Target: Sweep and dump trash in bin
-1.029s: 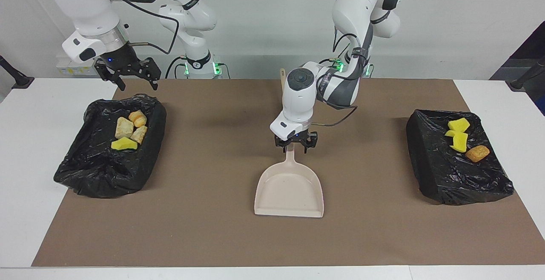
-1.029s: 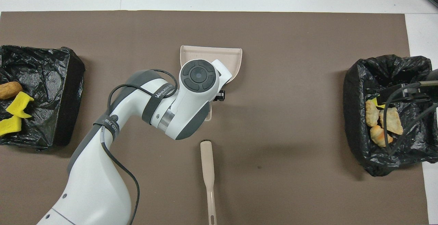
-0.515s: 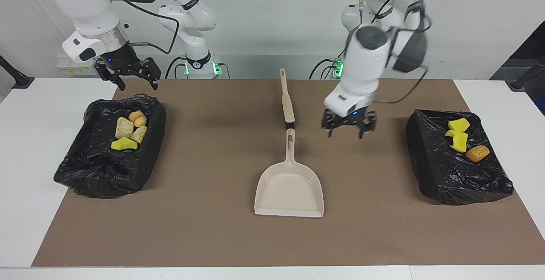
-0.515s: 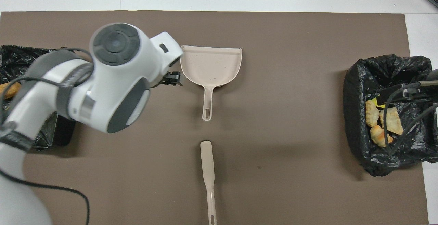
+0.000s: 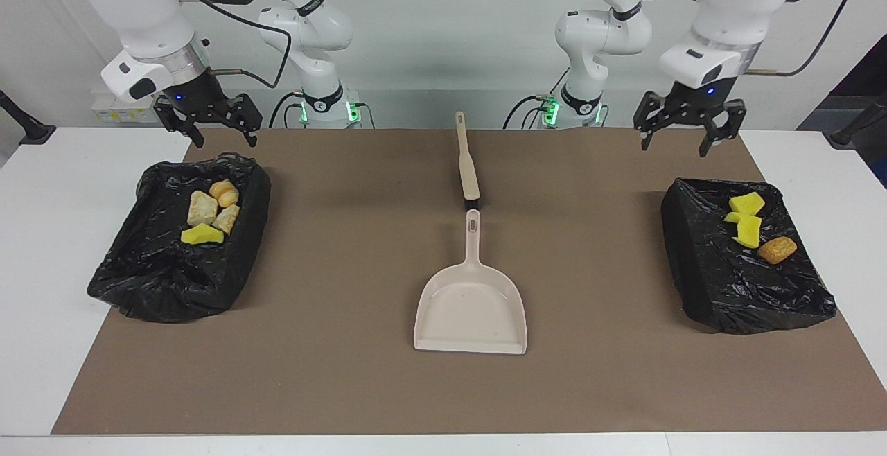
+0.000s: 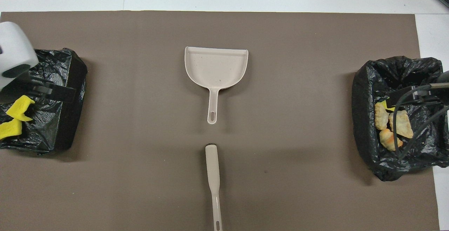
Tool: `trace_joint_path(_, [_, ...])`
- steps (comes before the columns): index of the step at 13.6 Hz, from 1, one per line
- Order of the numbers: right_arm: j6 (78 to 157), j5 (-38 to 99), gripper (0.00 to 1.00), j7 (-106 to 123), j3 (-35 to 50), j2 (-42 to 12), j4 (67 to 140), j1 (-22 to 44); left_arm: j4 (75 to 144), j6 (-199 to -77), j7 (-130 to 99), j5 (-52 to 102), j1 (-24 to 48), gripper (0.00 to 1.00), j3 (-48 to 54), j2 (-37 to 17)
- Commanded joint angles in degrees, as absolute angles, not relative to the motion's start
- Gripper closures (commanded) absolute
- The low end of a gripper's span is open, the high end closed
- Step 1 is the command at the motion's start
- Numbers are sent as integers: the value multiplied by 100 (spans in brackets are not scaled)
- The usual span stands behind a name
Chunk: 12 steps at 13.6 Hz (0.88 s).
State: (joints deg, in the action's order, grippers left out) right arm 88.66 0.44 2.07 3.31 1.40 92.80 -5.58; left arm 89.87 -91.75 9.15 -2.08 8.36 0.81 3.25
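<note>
The trash lies in two black-lined bins. The bin [image 5: 159, 283] at the right arm's end holds two pale beige lumps, an orange-brown piece and a yellow sponge chunk [image 5: 202, 235]. The bin [image 5: 714, 283] at the left arm's end holds yellow sponge chunks [image 5: 745, 220] and a brown piece [image 5: 777, 250]. My left gripper [image 5: 682, 141] hangs open and empty, high over that bin. My right gripper [image 5: 225, 138] waits open and empty above the other bin. Neither touches anything.
A beige dustpan [image 5: 471, 307] lies flat mid-mat, its handle pointing toward the robots. A beige brush [image 5: 468, 165] lies in line with it, nearer to the robots. Both show in the overhead view as dustpan [image 6: 215, 66] and brush [image 6: 213, 175]. Brown mat [image 5: 332, 373] covers the table.
My left gripper has left the dustpan's handle, risen and swung out to its own end of the table, over that bin. The dustpan, brush and right arm have not moved.
</note>
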Motion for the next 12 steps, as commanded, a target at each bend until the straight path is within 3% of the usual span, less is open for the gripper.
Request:
trace_joint_path(1, [8798,35,0,88,369,184,9255,-580,8387,-8685,1344,79,423,0,105,132])
trace_joint_path(6, [8798,35,0,88,369,176,9255,-580,8568,-8394,1231,35,404,0,141,518])
trace_joint_path(12, [8798,26,0,88,369,176,9255,-580,8666,-8201,712,70,308,0,105,580])
